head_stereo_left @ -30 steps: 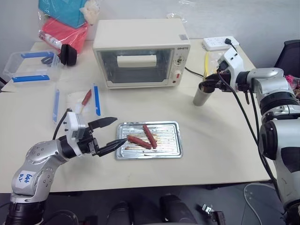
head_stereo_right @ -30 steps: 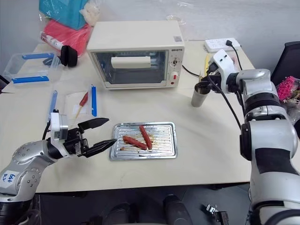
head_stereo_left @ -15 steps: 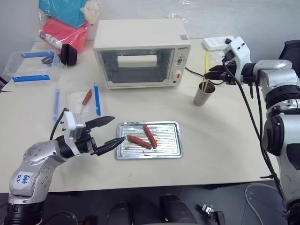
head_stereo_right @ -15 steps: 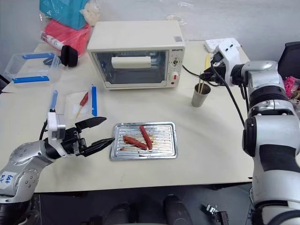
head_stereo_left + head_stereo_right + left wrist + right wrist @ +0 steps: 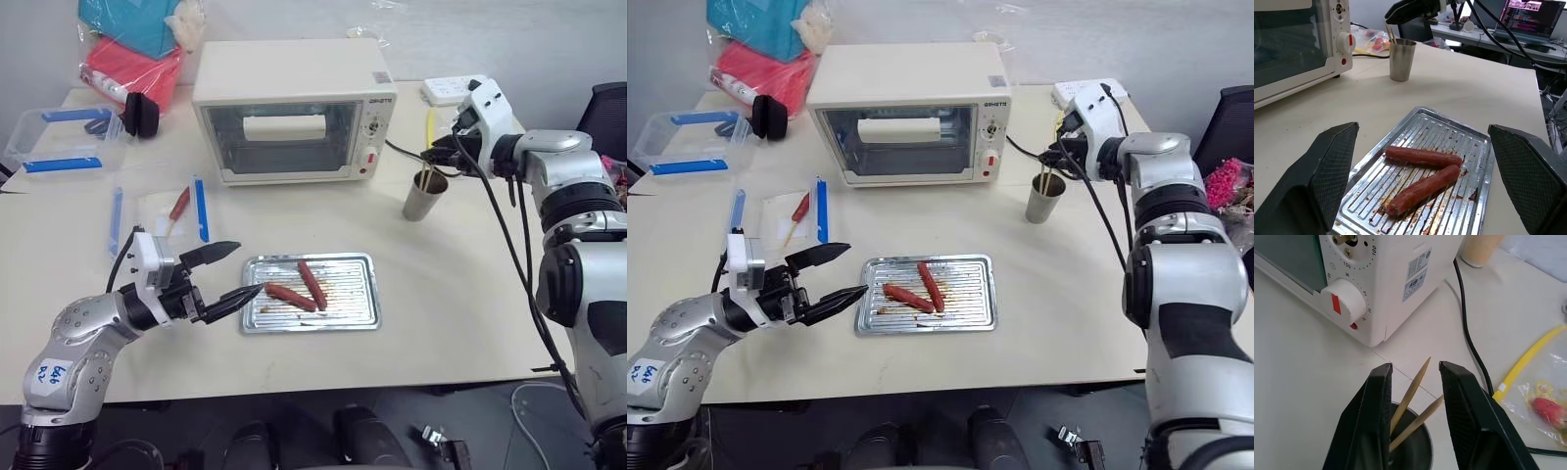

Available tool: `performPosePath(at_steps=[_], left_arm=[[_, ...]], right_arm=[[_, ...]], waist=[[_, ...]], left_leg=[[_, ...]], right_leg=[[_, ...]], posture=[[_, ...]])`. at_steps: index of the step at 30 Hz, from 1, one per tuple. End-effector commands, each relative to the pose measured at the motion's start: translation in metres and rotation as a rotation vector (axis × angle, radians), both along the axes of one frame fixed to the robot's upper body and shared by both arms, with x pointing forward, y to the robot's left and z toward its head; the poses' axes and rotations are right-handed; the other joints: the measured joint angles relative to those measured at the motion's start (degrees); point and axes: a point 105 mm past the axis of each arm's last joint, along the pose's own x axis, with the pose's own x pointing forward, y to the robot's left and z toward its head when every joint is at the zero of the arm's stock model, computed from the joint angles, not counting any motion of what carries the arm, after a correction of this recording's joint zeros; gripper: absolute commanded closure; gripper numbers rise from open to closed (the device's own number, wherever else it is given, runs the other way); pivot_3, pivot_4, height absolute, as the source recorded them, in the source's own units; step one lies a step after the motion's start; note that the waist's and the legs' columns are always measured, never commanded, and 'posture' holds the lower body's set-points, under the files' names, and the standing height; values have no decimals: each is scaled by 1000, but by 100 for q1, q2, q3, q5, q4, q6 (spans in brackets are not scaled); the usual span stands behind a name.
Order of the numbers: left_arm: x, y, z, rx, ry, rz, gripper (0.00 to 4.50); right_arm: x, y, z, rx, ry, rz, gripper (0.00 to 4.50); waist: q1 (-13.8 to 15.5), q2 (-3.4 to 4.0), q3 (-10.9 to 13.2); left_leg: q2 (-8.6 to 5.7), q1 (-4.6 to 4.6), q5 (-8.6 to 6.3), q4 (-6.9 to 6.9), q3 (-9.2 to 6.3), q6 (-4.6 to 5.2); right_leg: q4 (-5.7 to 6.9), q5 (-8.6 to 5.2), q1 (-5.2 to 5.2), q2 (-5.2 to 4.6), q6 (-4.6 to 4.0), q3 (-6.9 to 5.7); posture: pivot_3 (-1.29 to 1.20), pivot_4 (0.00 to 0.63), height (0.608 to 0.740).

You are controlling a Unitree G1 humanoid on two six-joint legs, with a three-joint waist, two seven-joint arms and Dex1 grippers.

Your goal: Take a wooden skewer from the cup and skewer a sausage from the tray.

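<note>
— Metal tray (image 5: 364,313) is lying just ahead of the left gripper (image 5: 233,275), both sausages (image 5: 1422,156) unpierced on it. Nothing is being held there; its jaws are standing spread wide.

— And the skewer?

— Two skewers (image 5: 1411,390) are sticking out of the cup (image 5: 424,196), right of the oven (image 5: 291,108). The right gripper (image 5: 1415,369) is straddling them, fingers partly apart, not pinching yet. Picking and piercing are both left.

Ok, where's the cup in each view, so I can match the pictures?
Left eye: cup at right, past the oven's front corner.
Right eye: cup at the same spot.
Left wrist: cup upper middle, beyond the tray.
Right wrist: cup at bottom, between the end effector fingers.
Shared landmark: the oven's red knob.
</note>
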Motion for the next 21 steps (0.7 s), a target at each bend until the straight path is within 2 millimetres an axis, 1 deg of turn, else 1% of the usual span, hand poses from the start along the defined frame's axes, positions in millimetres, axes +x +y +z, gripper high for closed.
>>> performPosePath(at_steps=[1, 4, 8, 11, 13, 14, 17, 19, 21], left_arm=[[-1, -5, 9, -2, -46, -17, 0], [-1, -4, 9, -4, -49, -15, 0], [-1, -4, 10, -5, -51, -10, 0], [-2, -2, 10, -6, -51, -2, 0], [-2, -2, 10, -7, -51, 3, 0], [-2, -1, 10, -7, -51, 6, 0], [-2, -1, 10, -8, -52, 10, 0], [-1, -1, 10, -9, -53, 10, 0], [0, -1, 10, -15, -54, 12, 0]], right_arm=[[5, -4, 11, -17, -51, -72, 2945], [7, -1, 9, -12, -54, -88, 2945], [7, 8, 7, 4, -40, -53, 2945], [6, 12, 4, 1, -15, -22, 3527], [5, 13, 2, 0, -3, -15, 4199], [5, 13, 3, 0, -3, -10, 4465], [4, 12, 8, 14, -10, -3, 4465], [3, 12, 15, 32, -21, 5, 4465], [0, 11, 28, 72, -31, 14, 4465]], waist=[[3, 0, 0], [2, 0, 0], [-1, 0, 0], [-2, 0, 0], [-3, 0, 0], [-3, 0, 0], [1, 0, 0], [-1, 0, 0], [-2, 0, 0]], left_leg=[[0, 0, 0, 0, 0, -1], [-1, -2, 0, 0, 0, -1], [0, -1, 0, -1, 0, -1], [0, -1, 1, -1, 0, -1], [0, -1, 0, -1, -1, -1], [0, -1, 1, -1, -1, -1], [0, -1, 0, -1, -1, -1], [0, -1, 0, -1, -1, -1], [0, -1, 0, -1, 0, -1]], right_leg=[[0, 0, 0, 0, 0, 0], [2, 0, 0, 0, 0, -1], [5, 0, 0, 1, 0, -1], [6, 0, 0, 1, 0, -3], [6, 0, 0, 1, 0, -3], [8, 0, 0, 1, 0, -3], [7, 0, 0, 0, 0, -4], [7, 0, 0, 0, 0, -3], [7, 0, 0, 0, 0, -4]], posture=[[0, 150, 740], [0, 150, 740], [0, 150, 740], [0, 150, 740], [0, 150, 740], [0, 150, 740], [0, 150, 740], [0, 150, 740], [0, 150, 740]])
